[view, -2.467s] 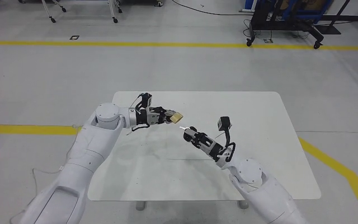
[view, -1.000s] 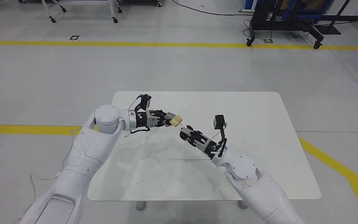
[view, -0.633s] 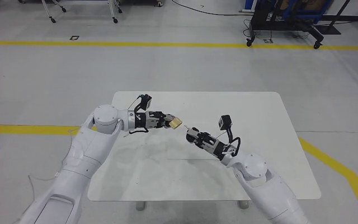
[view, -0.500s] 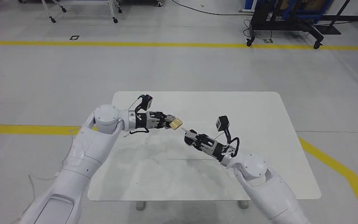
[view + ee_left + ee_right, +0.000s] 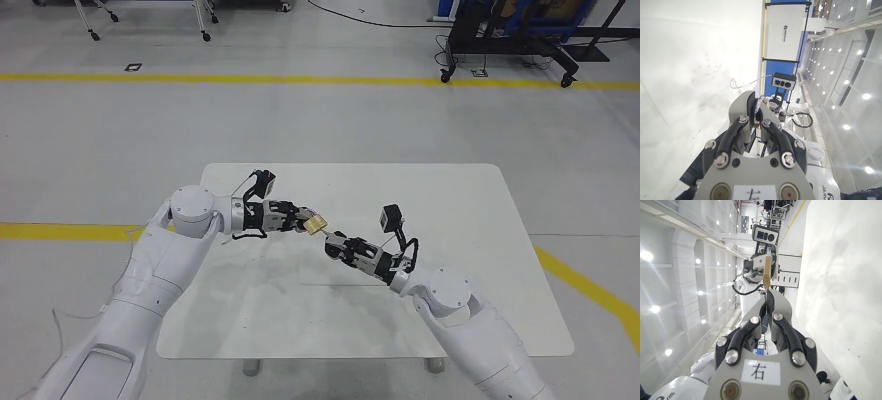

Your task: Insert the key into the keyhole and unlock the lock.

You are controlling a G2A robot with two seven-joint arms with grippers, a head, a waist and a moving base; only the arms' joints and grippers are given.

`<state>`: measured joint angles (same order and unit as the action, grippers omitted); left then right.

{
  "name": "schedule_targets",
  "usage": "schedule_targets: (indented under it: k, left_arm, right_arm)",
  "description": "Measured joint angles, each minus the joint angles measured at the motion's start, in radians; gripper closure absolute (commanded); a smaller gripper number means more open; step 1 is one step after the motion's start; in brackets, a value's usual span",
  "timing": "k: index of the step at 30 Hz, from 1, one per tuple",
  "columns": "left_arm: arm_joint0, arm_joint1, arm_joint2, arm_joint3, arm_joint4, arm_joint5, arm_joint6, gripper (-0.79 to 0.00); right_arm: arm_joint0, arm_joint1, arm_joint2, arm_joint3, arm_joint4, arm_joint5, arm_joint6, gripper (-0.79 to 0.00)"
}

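The small brass padlock [image 5: 314,225] is held in the left gripper [image 5: 304,221], above the middle of the white rectangular table [image 5: 450,190]. Just right of the padlock and nearer the robot, the right gripper [image 5: 332,245] pinches the thin metal key [image 5: 765,293], whose tip meets the padlock's end.

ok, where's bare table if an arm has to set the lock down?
The table is bare along its whole right stretch up to the right edge, and in the front strip between the two arms. It is crowded only above centre-left, where the left hand holds the lock close to the right hand with the key.
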<state>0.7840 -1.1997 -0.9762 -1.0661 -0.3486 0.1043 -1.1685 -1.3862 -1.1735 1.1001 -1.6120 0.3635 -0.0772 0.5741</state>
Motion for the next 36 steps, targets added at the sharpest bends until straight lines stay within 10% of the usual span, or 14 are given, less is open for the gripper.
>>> schedule_targets:
  k: [17, 18, 19, 36]
  left_arm:
    - [-0.016, -0.007, 0.027, 0.016, 0.009, -0.008, -0.012, 0.0]
    - [-0.017, -0.007, 0.026, 0.018, 0.007, -0.009, -0.013, 0.0]
    - [-0.018, -0.007, 0.026, 0.021, 0.004, -0.009, -0.013, 0.0]
    - [-0.008, -0.003, -0.013, 0.031, -0.035, -0.049, 0.031, 0.0]
  right_arm:
    - [0.05, -0.017, -0.028, 0.033, 0.005, 0.016, -0.042, 0.0]
    - [0.054, -0.018, -0.031, 0.037, 0.006, 0.017, -0.045, -0.268]
    - [0.057, -0.019, -0.032, 0.041, 0.007, 0.017, -0.047, -0.785]
    - [0.053, -0.021, -0.023, 0.035, -0.006, -0.007, -0.07, -0.785]
